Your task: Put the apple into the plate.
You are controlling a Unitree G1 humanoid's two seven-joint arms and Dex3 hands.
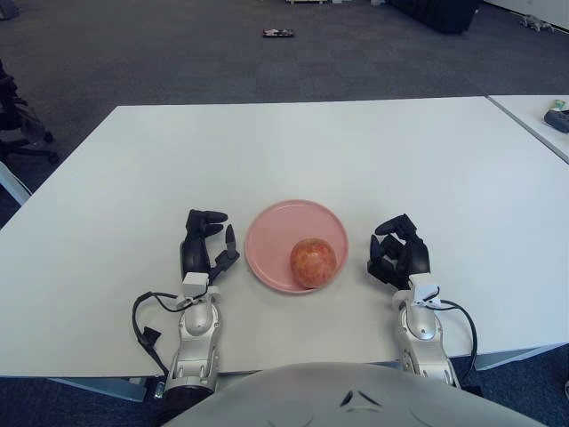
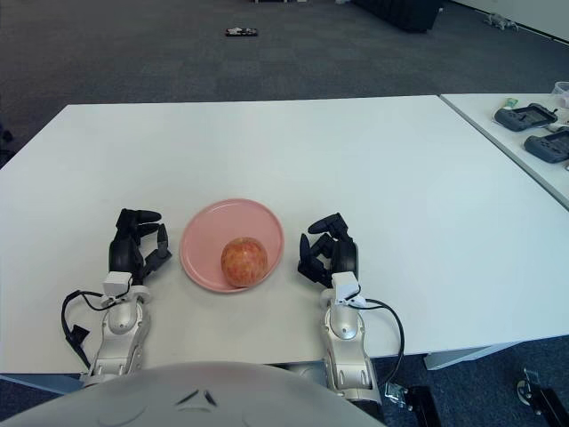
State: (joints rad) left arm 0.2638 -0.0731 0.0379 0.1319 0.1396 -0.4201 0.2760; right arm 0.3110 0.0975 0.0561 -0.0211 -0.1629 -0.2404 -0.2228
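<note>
A red-yellow apple sits in a pink plate on the white table, toward the plate's near right rim. My left hand shows just left of the plate, fingers relaxed and holding nothing. My right hand shows just right of the plate, close to the apple's side, fingers loosely curled and empty. Neither hand touches the apple. The same scene shows in the right eye view, with the apple in the plate.
The white table stretches far ahead of the plate. A second table stands at the right with dark controllers on it. An office chair base is at the far left on the dark carpet.
</note>
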